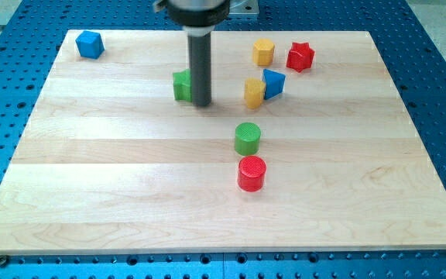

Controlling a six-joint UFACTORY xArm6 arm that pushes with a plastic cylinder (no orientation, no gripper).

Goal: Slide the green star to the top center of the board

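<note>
Camera view shows my tip (pixel 201 103) pressed against the near side, toward the right, of the green star (pixel 181 85), which sits up the desk (pixel 91 194), left of centre near the top edge. No fingers here, only the rod. A green cylinder (pixel 247 138) stands mid-desk.

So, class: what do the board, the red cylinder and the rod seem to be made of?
Board: pale wood, matte, with visible grain and plank seams. Red cylinder: probably plastic, solid uniform colour, faintly ridged sides. Rod, ending in my tip beside the green block: dark, smooth, likely metal or plastic; cannot tell which.
</note>
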